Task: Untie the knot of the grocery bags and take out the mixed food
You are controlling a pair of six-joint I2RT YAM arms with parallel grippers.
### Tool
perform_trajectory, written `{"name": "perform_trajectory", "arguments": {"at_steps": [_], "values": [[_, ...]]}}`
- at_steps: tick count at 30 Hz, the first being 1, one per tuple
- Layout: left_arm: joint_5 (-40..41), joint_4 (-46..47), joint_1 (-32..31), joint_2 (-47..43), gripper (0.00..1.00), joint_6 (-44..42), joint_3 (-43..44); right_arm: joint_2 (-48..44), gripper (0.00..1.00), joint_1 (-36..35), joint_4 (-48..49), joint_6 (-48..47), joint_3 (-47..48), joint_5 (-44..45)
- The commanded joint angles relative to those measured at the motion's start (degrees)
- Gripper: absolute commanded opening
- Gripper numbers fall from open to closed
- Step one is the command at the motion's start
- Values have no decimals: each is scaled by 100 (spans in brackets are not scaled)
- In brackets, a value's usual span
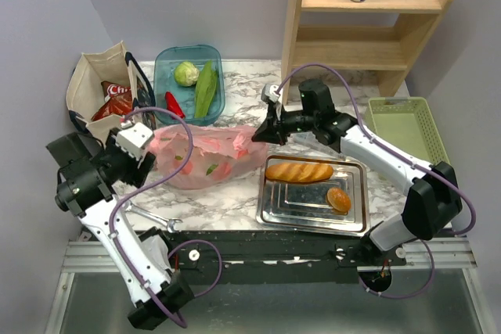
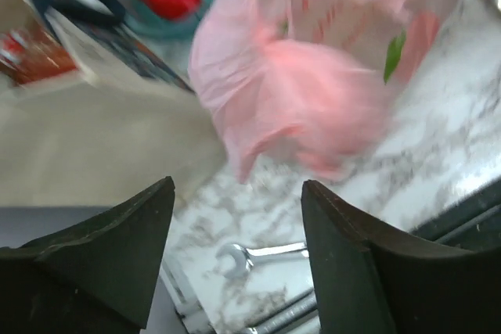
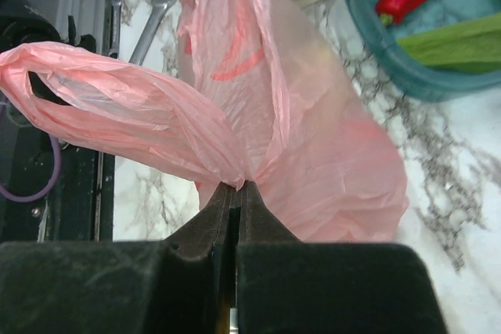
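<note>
The right gripper (image 3: 235, 190) is pinched fully closed on a gathered fold of the pink plastic bag (image 1: 205, 156). The film fans out directly beyond its fingertips, and a handle loop (image 3: 117, 107) billows up and to the left of them. The left gripper (image 2: 239, 193) is spread wide and holds nothing. The bag's bulging end hangs just ahead of and above its fingertips, not touching them, and a wrench (image 2: 258, 254) lies on the counter (image 2: 423, 162) below the gap.

The main risk is tearing. The film is thin and the right gripper grips only a narrow pleat, so a hard pull against the weight of the food (image 1: 211, 168) could rip the film rather than loosen the knot. With the left gripper holding nothing, a pull would more likely drag the whole bag across the counter toward the metal tray (image 1: 270, 210) beside the right gripper. The left gripper could also close on the loose belly of the bag instead of a handle, which would only bunch the plastic.

The left wrist view is motion-blurred, so I cannot make out the knot itself or tell whether the handles are tied. It probably sits near the right gripper's pinch. The food shows only as reddish and green shapes inside the bag, between the two grippers.
</note>
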State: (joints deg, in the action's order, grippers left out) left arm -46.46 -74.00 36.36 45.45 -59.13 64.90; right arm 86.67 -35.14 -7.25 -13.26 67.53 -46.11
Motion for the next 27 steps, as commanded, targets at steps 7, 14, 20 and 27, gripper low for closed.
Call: {"name": "perform_trajectory", "arguments": {"at_steps": [7,14,20,27], "values": [[-321,2036,-2653,778,70,1625,1864,187,2,34,-107,-415,975,-841],[-173,2771,-4092,1671,67,416,1277,357,5,28,-149,-722,1208,-1248],[445,3107,-4806,2542,73,69,979,462,8,32,-183,-571,1340,-1173],[774,3621,-4812,2701,0,1398,635,591,6,246,156,-144,1509,-407]]}}
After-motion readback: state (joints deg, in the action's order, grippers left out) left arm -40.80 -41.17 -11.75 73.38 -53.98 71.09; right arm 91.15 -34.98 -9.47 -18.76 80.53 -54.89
